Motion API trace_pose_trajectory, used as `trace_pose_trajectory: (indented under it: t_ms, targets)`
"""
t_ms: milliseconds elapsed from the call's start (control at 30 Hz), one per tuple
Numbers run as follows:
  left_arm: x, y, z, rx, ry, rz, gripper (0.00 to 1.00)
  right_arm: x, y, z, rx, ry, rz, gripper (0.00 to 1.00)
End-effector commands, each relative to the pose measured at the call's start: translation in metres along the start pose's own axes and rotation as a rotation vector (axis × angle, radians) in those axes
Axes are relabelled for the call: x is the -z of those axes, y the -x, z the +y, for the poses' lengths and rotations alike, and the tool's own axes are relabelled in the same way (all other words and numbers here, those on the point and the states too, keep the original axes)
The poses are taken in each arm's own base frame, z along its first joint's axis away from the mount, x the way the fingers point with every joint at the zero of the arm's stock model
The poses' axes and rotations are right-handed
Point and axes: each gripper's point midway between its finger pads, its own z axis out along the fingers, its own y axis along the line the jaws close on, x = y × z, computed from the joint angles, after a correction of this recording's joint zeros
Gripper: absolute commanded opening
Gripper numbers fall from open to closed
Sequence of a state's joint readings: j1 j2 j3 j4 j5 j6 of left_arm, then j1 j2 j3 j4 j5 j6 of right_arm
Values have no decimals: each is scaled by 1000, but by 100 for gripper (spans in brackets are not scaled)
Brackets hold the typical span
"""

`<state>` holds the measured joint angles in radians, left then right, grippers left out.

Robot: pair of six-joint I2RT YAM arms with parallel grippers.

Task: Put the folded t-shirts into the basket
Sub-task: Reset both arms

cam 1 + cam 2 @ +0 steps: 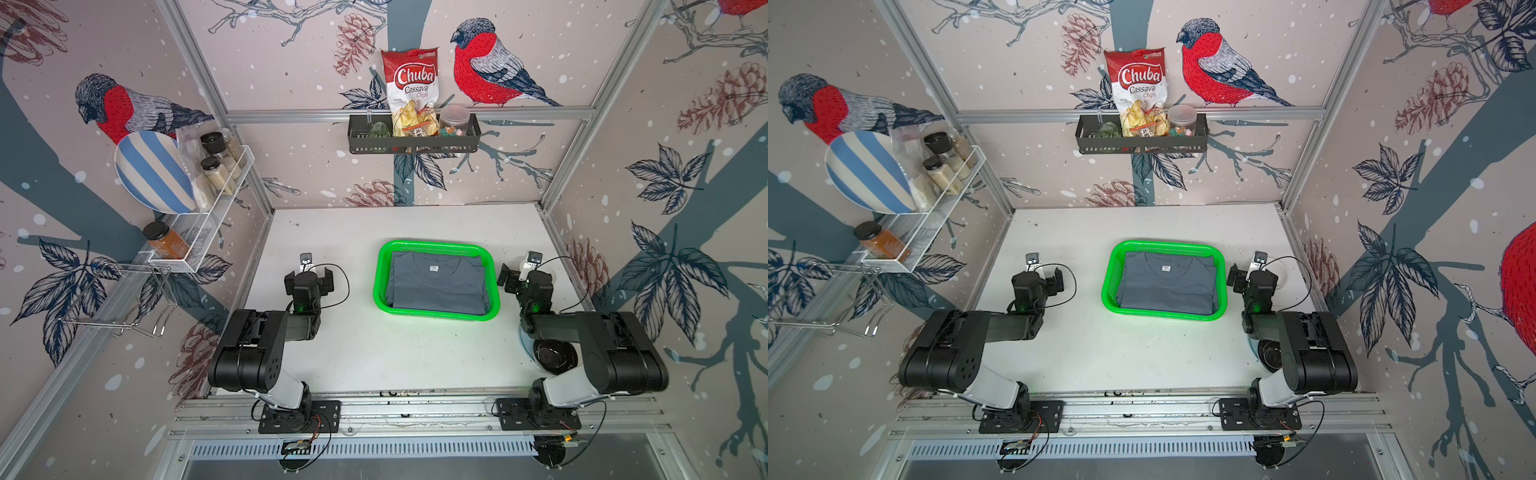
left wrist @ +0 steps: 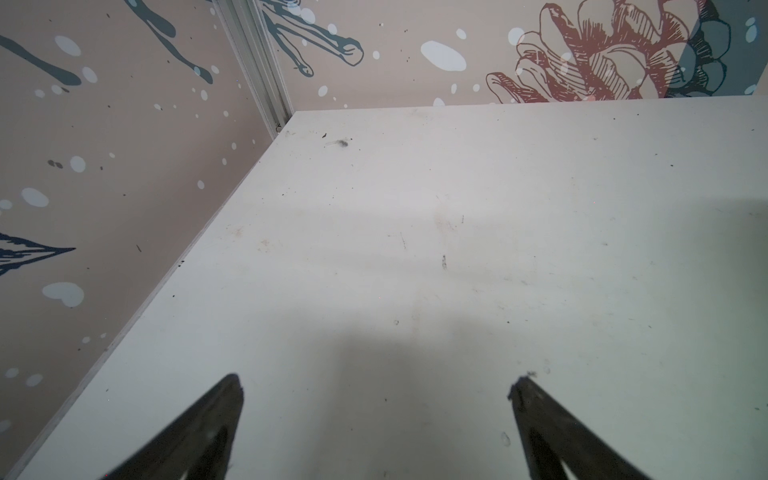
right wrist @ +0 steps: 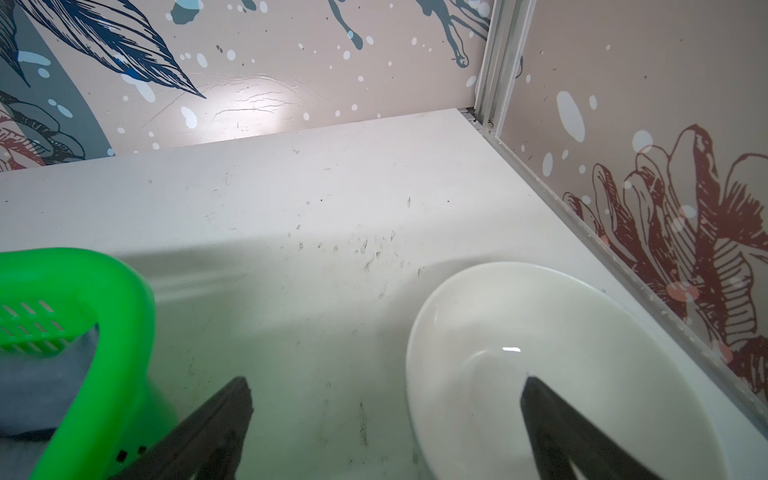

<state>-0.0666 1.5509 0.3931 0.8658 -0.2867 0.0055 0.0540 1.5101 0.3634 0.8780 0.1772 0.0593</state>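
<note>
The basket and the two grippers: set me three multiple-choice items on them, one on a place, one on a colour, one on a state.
1. Where does the green basket stand?
A. on the table, between the left gripper and the right gripper
B. on the black wall shelf
C. on the white wire rack

2. What colour is the folded t-shirt lying on top in the basket?
A. orange
B. black
C. slate grey

3. How do the jaws of the two grippers stand?
A. both shut on cloth
B. both open, holding nothing
C. left open, right shut on the basket rim

Key:
1 A, since both top views show it on the white table between them.
2 C, since grey cloth fills the basket.
3 B, since each wrist view shows spread jaws gripping nothing.
</note>
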Motion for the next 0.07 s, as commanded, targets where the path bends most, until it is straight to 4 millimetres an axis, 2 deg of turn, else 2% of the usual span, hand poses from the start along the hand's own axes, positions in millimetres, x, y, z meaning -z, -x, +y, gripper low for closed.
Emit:
trace_pose_trajectory:
  t_ms: [0,33]
  targets:
    - [-1,6,-3,-2,-20,-18,99,0,2,-1,-11,-10,-7,100]
    - [-1,6,-3,-1,-19,-20,99,0,3,-1,-11,-10,-8,100]
